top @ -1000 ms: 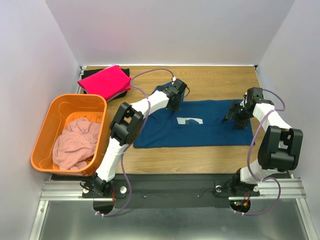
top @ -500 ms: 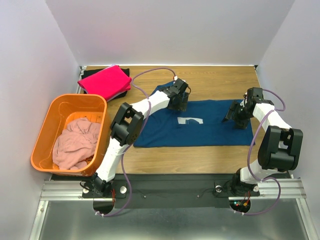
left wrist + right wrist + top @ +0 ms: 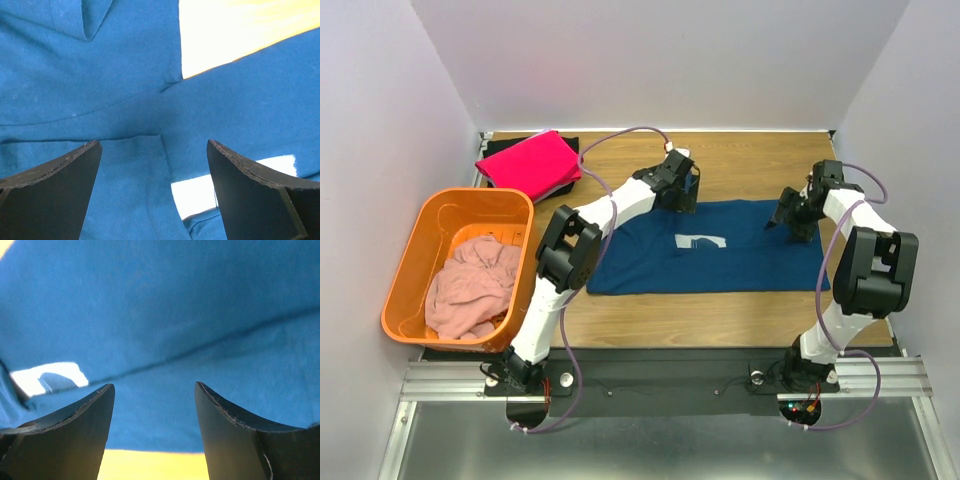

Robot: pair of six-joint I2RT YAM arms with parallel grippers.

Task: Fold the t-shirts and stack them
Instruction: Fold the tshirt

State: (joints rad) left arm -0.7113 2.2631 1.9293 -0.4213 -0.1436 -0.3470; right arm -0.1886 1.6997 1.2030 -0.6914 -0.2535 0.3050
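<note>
A navy blue t-shirt (image 3: 720,265) with a white print (image 3: 698,242) lies spread flat on the wooden table. My left gripper (image 3: 682,192) hovers open over its back edge near a folded-in sleeve; the left wrist view shows its jaws (image 3: 154,145) wide apart above the navy cloth (image 3: 125,75), holding nothing. Over the shirt's right end, my right gripper (image 3: 790,222) is open too, its jaws (image 3: 154,386) apart above the cloth (image 3: 175,315) near its hem. A bright pink t-shirt (image 3: 528,160) lies folded on a black one (image 3: 570,143) at the back left.
An orange plastic basket (image 3: 410,250) stands at the left edge with a crumpled pale pink t-shirt (image 3: 470,285) inside. White walls close in the table on the left, back and right. Bare wood (image 3: 760,165) shows behind the navy shirt.
My left gripper has opened, let go of the navy cloth and lifted slightly toward the back. The right gripper has shifted a little toward the back, still open.
</note>
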